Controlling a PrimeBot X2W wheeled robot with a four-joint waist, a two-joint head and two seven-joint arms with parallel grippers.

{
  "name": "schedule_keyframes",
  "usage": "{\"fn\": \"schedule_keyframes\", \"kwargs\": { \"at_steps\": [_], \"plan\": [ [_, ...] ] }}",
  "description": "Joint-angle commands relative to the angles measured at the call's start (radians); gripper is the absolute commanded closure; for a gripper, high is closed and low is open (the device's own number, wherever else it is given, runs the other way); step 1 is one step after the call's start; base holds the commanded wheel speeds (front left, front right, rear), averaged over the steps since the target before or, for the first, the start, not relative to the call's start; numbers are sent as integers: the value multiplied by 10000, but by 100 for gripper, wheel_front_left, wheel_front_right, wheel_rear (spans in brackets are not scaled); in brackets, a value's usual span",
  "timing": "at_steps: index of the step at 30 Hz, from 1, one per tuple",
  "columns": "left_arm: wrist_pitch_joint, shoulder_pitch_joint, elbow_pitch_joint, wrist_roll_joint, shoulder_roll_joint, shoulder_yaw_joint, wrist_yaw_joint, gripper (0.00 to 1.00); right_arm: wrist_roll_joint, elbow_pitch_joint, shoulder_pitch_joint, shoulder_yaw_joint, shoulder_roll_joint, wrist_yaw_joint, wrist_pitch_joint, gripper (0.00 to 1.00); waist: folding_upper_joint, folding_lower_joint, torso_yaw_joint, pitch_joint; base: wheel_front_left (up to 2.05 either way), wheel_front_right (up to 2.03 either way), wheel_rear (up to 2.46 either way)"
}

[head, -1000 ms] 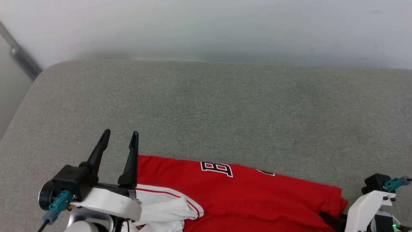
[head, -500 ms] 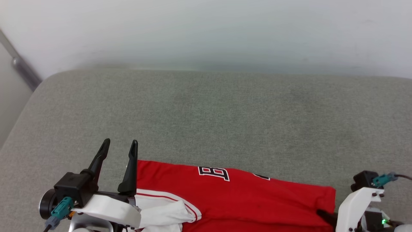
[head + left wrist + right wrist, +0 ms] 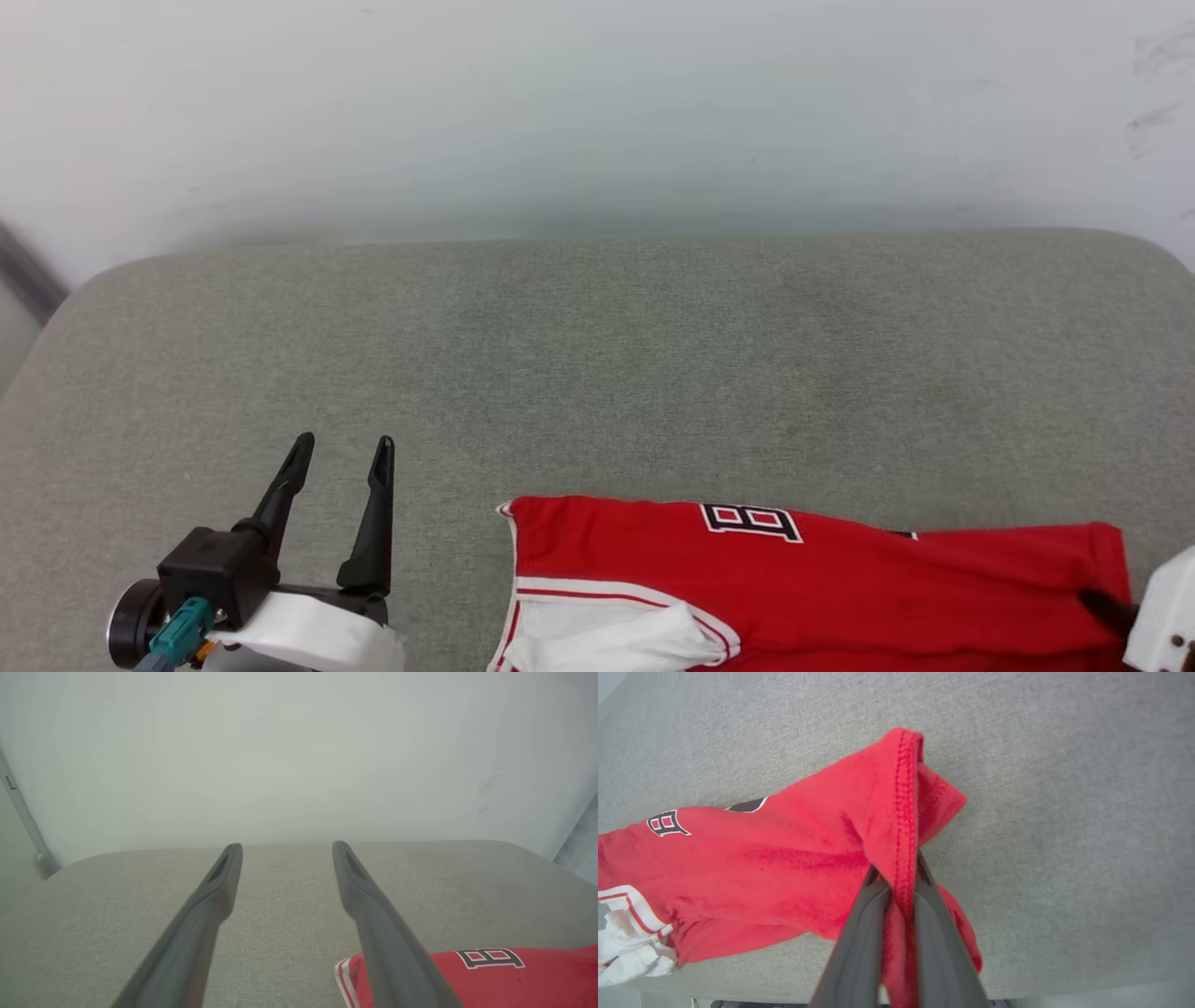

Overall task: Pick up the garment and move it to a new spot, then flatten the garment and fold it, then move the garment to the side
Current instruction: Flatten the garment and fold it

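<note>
The jersey (image 3: 840, 588) lies at the near edge of the pad (image 3: 597, 355) — soft, light, limp; likely to drape and drag. The right gripper (image 3: 899, 877) pinches its stitched hem — a sound hold. The left gripper (image 3: 341, 453) stands wide apart, empty.

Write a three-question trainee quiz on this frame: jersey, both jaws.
1. Multiple choice: which part of the garment do the right jaws pinch? A) white sleeve B) red stitched hem C) black letter
2. True or false: the left jaws touch the garment.
3. Fill in: the left jaws stand ___ over the grey fabric surface.
Key: 1 B; 2 false; 3 open.
</note>
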Motion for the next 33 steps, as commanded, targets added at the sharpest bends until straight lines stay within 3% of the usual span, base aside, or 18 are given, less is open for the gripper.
{"fn": "schedule_keyframes", "kwargs": {
  "at_steps": [1,8,11,14,19,25,28,33],
  "plan": [
    [-4,130,-21,-22,-9,-7,39,0,-24,-32,33,-104,77,-4,53,100,0,0,-29,-3,0,0,0],
    [-5,71,43,-43,-85,-73,-12,0,2004,-107,-313,-1290,1730,-4,2623,100,0,0,-101,-60,0,0,0],
    [22,-16,84,-35,-88,-134,-66,0,3106,-76,-305,-1358,2041,-4,3574,100,0,0,-15,-93,0,0,0],
    [89,-140,64,37,-88,-228,-99,0,4712,491,-304,-746,2102,-4,3956,100,0,0,182,-109,0,0,0],
    [194,-268,50,84,-96,-311,-105,0,6858,1306,-535,1367,2069,-4,3261,100,0,0,502,-1,0,0,0],
    [183,-534,69,89,-238,-379,-207,0,8591,1651,-1324,4059,2072,-2,1819,100,0,0,982,465,0,0,0],
    [145,-743,145,122,-365,-414,-306,0,8899,1889,-1890,5130,2071,-4,956,100,0,0,1213,743,0,0,0],
    [86,-1034,333,140,-526,-446,-471,0,8256,3022,-2732,6199,2065,-2,-748,100,0,0,1500,1152,0,0,0]
  ]
}}
